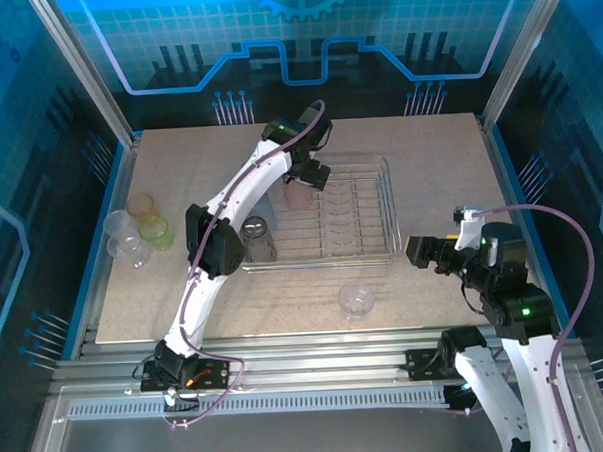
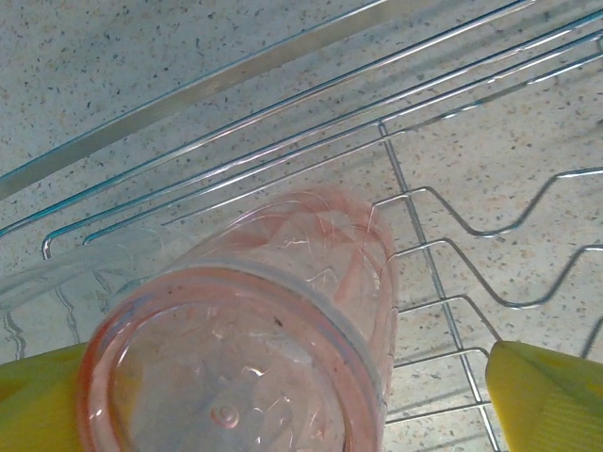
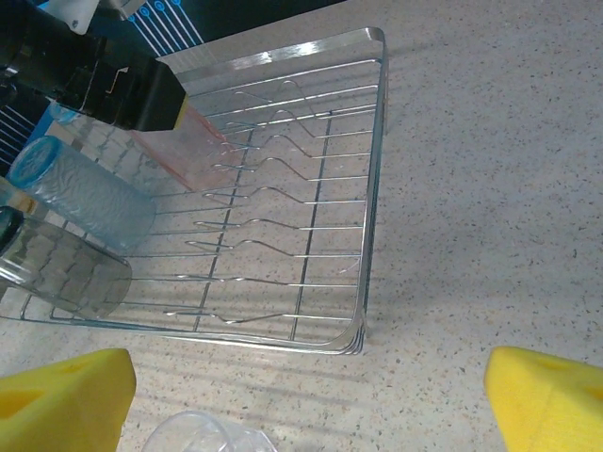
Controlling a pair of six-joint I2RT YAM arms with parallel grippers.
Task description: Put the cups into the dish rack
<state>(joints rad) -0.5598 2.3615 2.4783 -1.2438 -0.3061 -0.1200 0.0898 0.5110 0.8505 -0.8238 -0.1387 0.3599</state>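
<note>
Over the dish rack [image 1: 392,214], left hand [image 1: 308,178] gapes around pink cup [image 2: 247,350]; right hand [image 1: 417,251] apart.

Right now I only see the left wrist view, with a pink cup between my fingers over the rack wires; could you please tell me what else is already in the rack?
Observer: A pale blue cup and a smoky grey cup stand at the dish rack's left end.
Operator: Where is the right gripper?
Observer: The right gripper hangs open near the rack's right front corner.
Operator: Which cup is nearest it?
Observer: A clear cup on the table, in front of the rack.
</note>
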